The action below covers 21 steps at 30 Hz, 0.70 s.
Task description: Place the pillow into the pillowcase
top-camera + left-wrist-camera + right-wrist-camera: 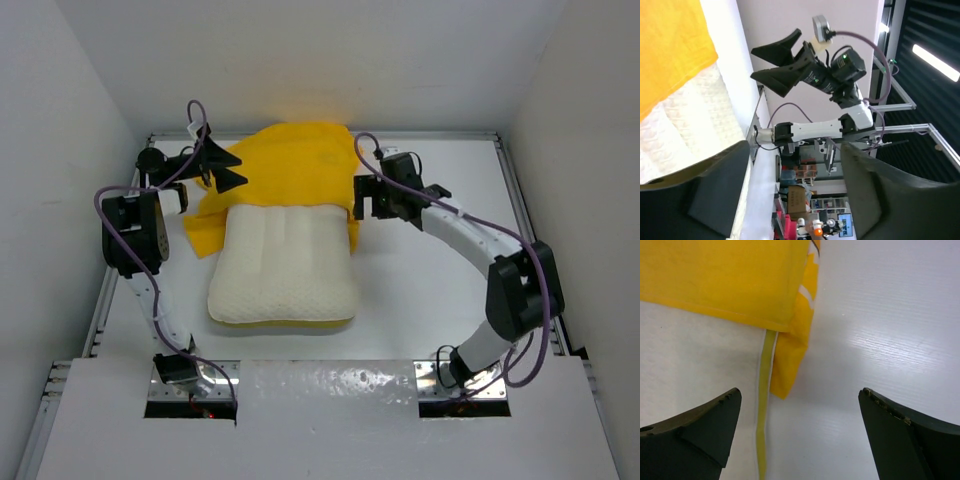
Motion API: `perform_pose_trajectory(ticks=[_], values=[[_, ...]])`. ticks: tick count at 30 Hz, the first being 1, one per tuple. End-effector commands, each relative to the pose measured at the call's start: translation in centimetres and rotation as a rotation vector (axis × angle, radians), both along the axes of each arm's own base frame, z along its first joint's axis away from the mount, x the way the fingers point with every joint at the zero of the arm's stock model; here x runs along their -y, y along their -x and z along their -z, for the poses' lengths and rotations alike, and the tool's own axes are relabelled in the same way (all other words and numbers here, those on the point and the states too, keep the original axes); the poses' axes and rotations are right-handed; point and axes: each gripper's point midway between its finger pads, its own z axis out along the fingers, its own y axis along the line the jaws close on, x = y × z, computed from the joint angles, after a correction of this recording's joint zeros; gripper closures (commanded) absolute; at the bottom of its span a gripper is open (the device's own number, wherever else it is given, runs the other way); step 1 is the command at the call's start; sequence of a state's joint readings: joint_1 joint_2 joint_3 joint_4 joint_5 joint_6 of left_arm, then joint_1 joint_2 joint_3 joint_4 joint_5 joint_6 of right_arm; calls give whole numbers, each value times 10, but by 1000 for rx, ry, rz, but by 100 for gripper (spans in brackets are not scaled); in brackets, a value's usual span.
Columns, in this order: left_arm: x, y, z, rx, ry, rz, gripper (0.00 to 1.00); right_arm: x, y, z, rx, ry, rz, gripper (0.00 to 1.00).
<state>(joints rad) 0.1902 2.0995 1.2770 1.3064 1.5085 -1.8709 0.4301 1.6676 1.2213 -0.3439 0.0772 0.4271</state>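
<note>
The cream quilted pillow (285,268) lies in the middle of the table, its far end tucked inside the yellow pillowcase (295,160). The case covers only that far part, and a loose yellow flap (203,232) hangs at the left. My left gripper (222,166) hovers at the case's left edge, open and holding nothing. My right gripper (359,196) is at the case's right edge, open wide. The right wrist view shows the pillowcase (730,275), the pillow (695,365) and its yellow trim (764,390), with my right gripper (800,405) empty above them. The left wrist view shows pillowcase (670,45), pillow (687,117) and my left gripper (795,195).
White walls close in the table (430,270) at the back and on both sides. Metal rails run along its left and right edges. The right arm (500,270) arcs along the right side. In the left wrist view the right arm's gripper (785,65) shows across the pillow.
</note>
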Motion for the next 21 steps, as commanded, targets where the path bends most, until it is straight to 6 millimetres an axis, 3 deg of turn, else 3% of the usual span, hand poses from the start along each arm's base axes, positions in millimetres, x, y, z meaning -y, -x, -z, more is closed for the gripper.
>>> perform_pose_trajectory(ticks=[1, 2, 5, 7, 8, 9, 10, 12, 13, 16, 17, 18, 21], values=[[-2, 30, -1, 603, -209, 80, 27, 27, -17, -44, 211, 5, 60, 1], [-6, 29, -1, 602, -211, 71, 13, 40, -10, -45, 223, 3, 78, 1], [-14, 25, 0, 597, -215, 51, 4, 85, -5, -47, 253, -14, 163, 1], [-18, 23, 1, 594, -219, 41, 2, 117, -7, -54, 330, 15, 207, 1], [-20, 23, 1, 590, -220, 37, 2, 128, 7, -45, 339, 26, 220, 1], [-21, 23, 0, 596, -222, 35, 2, 146, 6, -49, 384, 32, 258, 1], [-21, 23, -1, 599, -223, 35, 2, 155, 17, -31, 362, 45, 264, 1], [-20, 24, -3, 605, -224, 36, 1, 172, 22, -35, 414, 45, 291, 1], [-20, 24, -4, 608, -225, 36, 1, 186, 32, -18, 392, 59, 316, 1], [-21, 24, -6, 606, -226, 33, 1, 209, 39, -13, 451, 62, 373, 1], [-20, 25, -7, 606, -225, 34, 1, 210, 49, 5, 428, 61, 376, 1], [-21, 24, -7, 606, -226, 33, 1, 211, 47, 2, 474, 52, 380, 1], [-21, 24, -8, 603, -225, 33, 1, 191, 63, 35, 441, -36, 323, 1]])
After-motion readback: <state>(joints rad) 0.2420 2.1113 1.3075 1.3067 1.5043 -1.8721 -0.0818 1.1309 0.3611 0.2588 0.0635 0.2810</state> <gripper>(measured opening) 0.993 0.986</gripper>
